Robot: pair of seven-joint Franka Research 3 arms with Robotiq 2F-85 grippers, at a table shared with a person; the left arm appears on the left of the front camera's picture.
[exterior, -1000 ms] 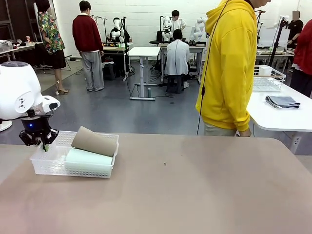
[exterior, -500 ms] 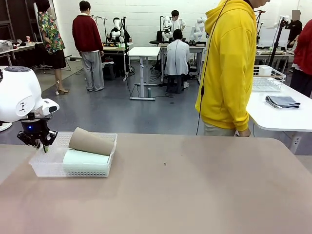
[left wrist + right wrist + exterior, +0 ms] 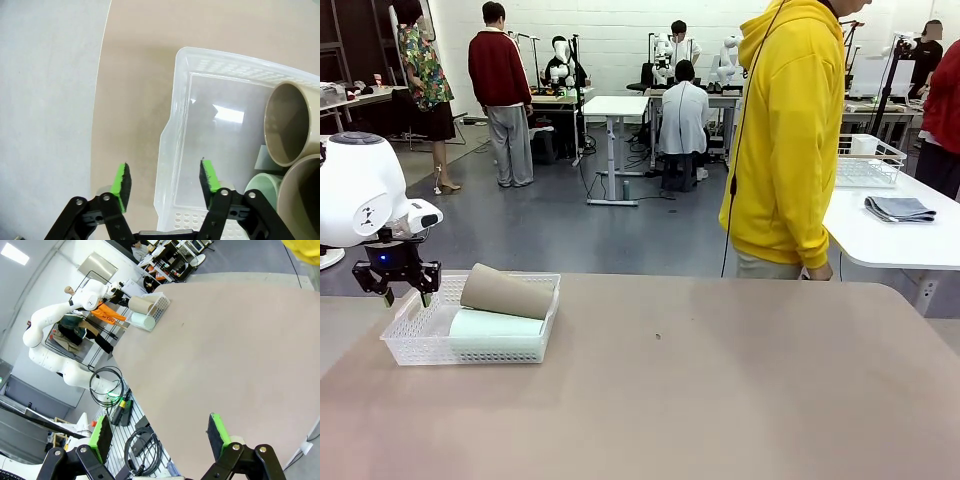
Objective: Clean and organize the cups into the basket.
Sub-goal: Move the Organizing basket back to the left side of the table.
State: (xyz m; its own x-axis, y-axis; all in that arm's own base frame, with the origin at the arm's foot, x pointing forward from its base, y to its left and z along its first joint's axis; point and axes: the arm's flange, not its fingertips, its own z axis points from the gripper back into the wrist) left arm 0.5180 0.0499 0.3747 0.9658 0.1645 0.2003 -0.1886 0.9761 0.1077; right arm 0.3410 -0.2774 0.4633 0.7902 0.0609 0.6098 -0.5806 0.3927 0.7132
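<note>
At the left edge of the front view the left claw (image 3: 397, 296) hangs fingers-down from its white rounded wrist, just above the upper left corner of the basket (image 3: 420, 350). Its jaws stand apart with nothing between them. In the left wrist view the two green pads (image 3: 121, 180) straddle the basket's near wall (image 3: 170, 145): one pad over the bare worktop (image 3: 135, 75), the other over the basket's clear floor; neither visibly touches the plastic.

The basket sits on the tan worktop (image 3: 700, 390) in the lower left of the front view. Inside it lie the cups on their sides: a pale mint green cup (image 3: 495, 325) along the front wall, and a brown cup (image 3: 506, 293) resting on top behind it, tilted, its open mouth toward the claw. The left wrist view shows two brown cup mouths (image 3: 287, 125) at the right of the frame, with the mint rim (image 3: 262, 187) left of the lower one.

The right claw (image 3: 159, 436) rises from the bottom of the right wrist view, its jaws spread wide and empty, held over the worktop's near edge well apart from the basket, which shows small in the upper left there (image 3: 157, 307).

A person in a yellow hoodie (image 3: 790, 130) stands at the worktop's far side, upper right in the front view, arm hanging down.
</note>
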